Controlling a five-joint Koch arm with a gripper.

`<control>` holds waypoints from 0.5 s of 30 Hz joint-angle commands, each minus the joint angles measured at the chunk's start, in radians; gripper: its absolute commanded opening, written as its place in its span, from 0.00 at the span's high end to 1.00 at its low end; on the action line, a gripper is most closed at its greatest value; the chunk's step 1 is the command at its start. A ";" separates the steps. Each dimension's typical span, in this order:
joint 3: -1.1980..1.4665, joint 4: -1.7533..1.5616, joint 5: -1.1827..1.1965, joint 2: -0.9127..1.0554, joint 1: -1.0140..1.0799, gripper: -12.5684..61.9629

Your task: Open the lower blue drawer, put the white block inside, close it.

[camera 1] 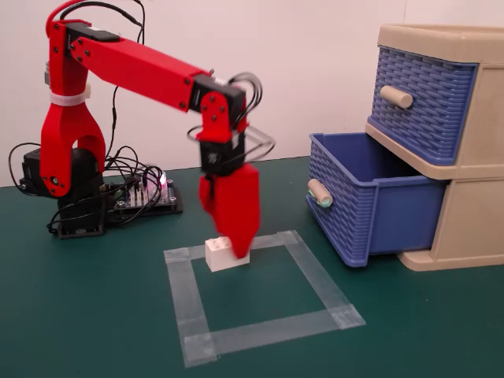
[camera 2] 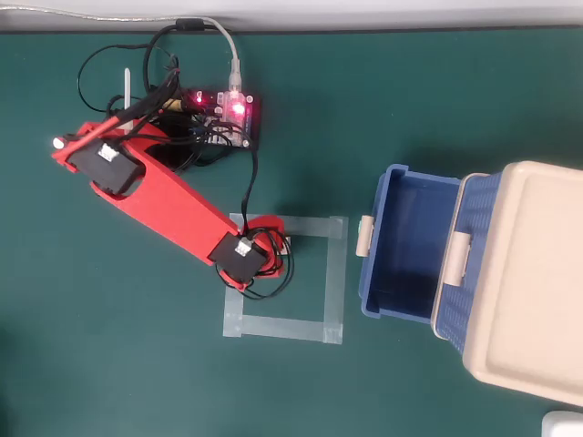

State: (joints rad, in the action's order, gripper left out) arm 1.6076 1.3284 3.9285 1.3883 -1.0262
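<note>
Down low, jaws [camera 1: 236, 250] at white block [camera 1: 224, 254], grip unclear; lower blue drawer [camera 1: 370, 206] open; no legible writing

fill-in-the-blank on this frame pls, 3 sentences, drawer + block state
1. The lower blue drawer is pulled ____ and holds nothing.
2. The white block sits on the green mat inside the ____ square.
3. The red gripper is down at the block, which is not yet ____ the drawer.

Missing words: open; tape; inside
</note>
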 commanded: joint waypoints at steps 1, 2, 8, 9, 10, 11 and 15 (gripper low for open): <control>0.003 0.005 0.044 0.015 -0.012 0.38; 0.015 0.002 0.044 0.015 -0.012 0.38; 0.031 -0.006 0.041 0.015 -0.012 0.46; 0.028 -0.009 0.037 0.014 -0.012 0.53; 0.026 -0.017 0.032 0.012 -0.012 0.60; 0.026 -0.020 0.029 0.011 -0.012 0.65; 0.026 -0.018 -0.020 0.009 -0.009 0.94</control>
State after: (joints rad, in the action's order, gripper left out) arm 1.6414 1.2931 3.9239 1.3883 -1.0293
